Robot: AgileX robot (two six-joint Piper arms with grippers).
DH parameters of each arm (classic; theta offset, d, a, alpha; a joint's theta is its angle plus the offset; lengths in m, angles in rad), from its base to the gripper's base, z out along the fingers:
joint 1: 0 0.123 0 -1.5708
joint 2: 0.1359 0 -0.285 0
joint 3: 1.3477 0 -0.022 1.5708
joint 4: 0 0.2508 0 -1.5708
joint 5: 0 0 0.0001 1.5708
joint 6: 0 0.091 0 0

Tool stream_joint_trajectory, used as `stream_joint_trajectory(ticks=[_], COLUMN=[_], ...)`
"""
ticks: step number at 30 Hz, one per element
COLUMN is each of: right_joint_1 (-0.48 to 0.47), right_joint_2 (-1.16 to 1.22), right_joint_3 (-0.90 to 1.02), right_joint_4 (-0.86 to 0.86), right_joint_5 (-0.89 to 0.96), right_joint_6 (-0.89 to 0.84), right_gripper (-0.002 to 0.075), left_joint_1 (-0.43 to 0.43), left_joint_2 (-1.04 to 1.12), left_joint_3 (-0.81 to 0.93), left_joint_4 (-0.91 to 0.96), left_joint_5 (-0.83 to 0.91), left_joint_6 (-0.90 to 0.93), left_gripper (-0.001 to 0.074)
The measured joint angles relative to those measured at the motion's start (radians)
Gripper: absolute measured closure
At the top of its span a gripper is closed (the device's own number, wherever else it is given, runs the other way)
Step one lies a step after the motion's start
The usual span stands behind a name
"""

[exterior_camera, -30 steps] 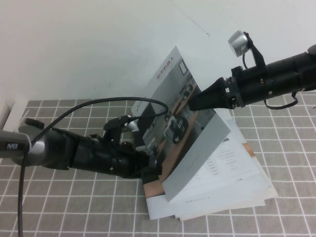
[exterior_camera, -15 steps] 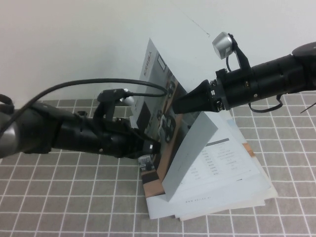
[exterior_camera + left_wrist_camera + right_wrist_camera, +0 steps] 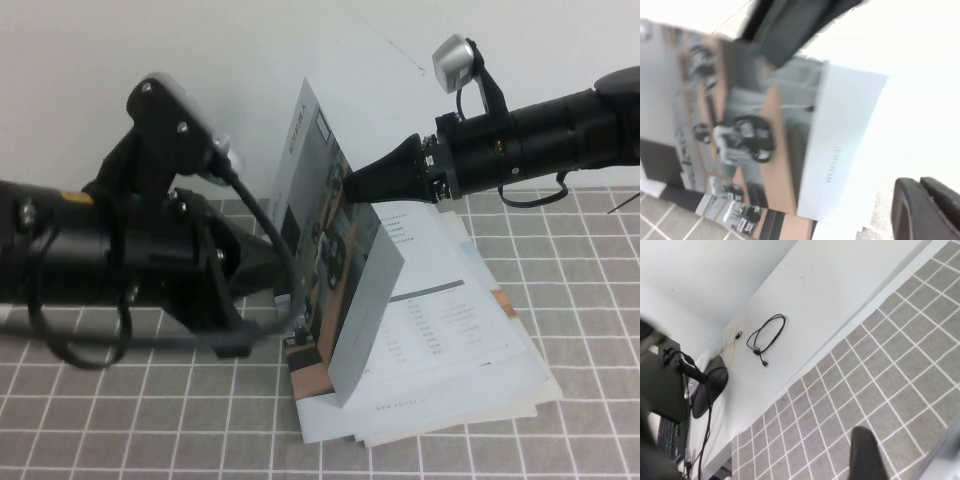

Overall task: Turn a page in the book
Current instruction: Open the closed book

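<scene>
Tabletop (image 3: 120,420): grey tiled surface with pale grid lines, running up to a white wall at the far side. Left arm (image 3: 110,260): a large black body reaching in from the left edge of the high view, cable looped across it, camera housing raised on top; left gripper (image 3: 292,338) hung high above the tabletop, up by the camera over the left side of the book; one dark finger (image 3: 927,207) showed in the left wrist view, and whether the fingers were wide or narrow could not be told. Right arm (image 3: 540,145): black, entering from the right edge, silver-capped camera above it. Book (image 3: 440,330): a thin white brochure lying open on the tabletop at centre right, atop other loose booklets fanned beneath it, printed tables facing up. Cover (image 3: 315,215): stood nearly upright on the left side of the book, bearing a photo of robots on wooden desks. Margin (image 3: 365,320): a white strip of the raised cover, between its photo and the flat pages. Right gripper (image 3: 352,187): tapered black tip met the top of the raised cover; fingers stood wide, and whether they pinched the paper could not be told.
</scene>
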Motion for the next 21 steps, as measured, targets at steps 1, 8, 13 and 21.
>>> stream_joint_trajectory(ticks=[1,8,13,21], right_joint_1=[0.0,0.002,0.002,0.007], right_joint_2=[0.0,0.0,0.0,0.0], right_joint_3=[0.0,0.0,0.0,0.0], right_joint_4=[0.002,0.002,0.002,0.002], right_joint_5=[0.0,0.0,0.0,0.0], right_joint_6=[0.0,0.012,0.012,0.012], right_gripper=[0.0337,0.0337,0.0338,0.0338], left_joint_1=[-0.027,-0.278,-0.495,-0.674], left_joint_2=[-0.027,-0.147,-0.112,0.103], left_joint_3=[0.013,0.207,0.379,0.431], left_joint_4=[0.032,0.155,0.222,0.119], left_joint_5=[-0.015,-0.284,-0.628,-1.108], left_joint_6=[-0.015,-0.058,0.001,0.285], left_gripper=[0.0738,0.0738,0.0738,0.0738])
